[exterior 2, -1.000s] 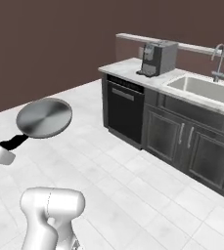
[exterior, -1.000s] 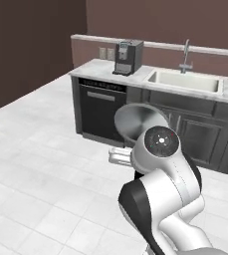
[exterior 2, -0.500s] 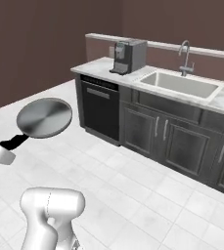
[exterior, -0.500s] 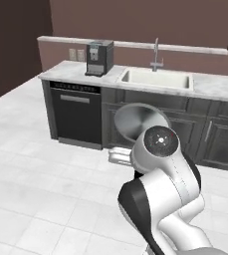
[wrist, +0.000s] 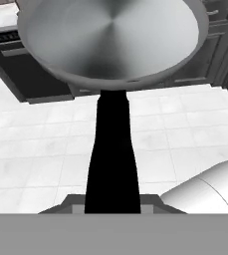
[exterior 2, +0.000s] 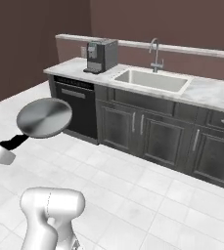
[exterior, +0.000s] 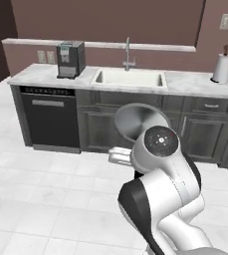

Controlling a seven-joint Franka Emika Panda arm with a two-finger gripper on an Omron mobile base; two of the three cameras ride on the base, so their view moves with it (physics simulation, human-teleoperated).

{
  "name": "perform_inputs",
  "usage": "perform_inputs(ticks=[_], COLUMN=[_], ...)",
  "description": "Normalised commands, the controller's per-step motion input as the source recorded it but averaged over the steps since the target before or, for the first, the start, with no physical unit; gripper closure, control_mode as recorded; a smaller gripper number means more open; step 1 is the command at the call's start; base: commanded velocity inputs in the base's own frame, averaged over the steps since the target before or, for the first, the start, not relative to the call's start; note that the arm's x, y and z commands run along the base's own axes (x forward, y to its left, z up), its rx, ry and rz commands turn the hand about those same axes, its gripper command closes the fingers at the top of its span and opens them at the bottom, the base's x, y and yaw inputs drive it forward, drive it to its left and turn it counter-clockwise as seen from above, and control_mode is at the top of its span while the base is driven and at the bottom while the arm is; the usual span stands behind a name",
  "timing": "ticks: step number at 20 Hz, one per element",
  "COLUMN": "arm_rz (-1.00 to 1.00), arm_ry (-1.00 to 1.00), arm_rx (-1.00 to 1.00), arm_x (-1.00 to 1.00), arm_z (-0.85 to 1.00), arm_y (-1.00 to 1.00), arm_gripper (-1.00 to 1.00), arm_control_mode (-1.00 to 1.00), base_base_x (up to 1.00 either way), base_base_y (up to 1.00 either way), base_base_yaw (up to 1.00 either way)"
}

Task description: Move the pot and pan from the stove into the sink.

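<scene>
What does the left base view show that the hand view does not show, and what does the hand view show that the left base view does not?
Left base view alone: the sink in the marble counter, its faucet, the coffee machine and the paper towel roll.

Hand view alone: the pan's long black handle running down into the gripper, which is shut on it.

Both: the pan, held in the air over the white tiled floor, with the dark dishwasher and cabinet doors behind it.
</scene>
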Motion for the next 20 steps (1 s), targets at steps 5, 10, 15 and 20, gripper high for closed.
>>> perform_inputs(ticks=[5, 10, 15, 20], arm_rz=[0.00, 0.00, 0.00, 0.00], arm_ry=[0.00, 0.00, 0.00, 0.00], arm_rx=[0.00, 0.00, 0.00, 0.00], arm_x=[0.00, 0.00, 0.00, 0.00], arm_z=[0.00, 0.00, 0.00, 0.00], arm_y=[0.00, 0.00, 0.00, 0.00], arm_gripper=[1.00, 1.00, 1.00, 1.00], arm_control_mode=[1.00, 1.00, 1.00, 1.00], base_base_x=[-0.14, -0.05, 0.00, 0.03], base_base_y=[-0.22, -0.01, 0.13, 0.62], base_base_yaw=[-0.30, -0.13, 0.00, -0.02])
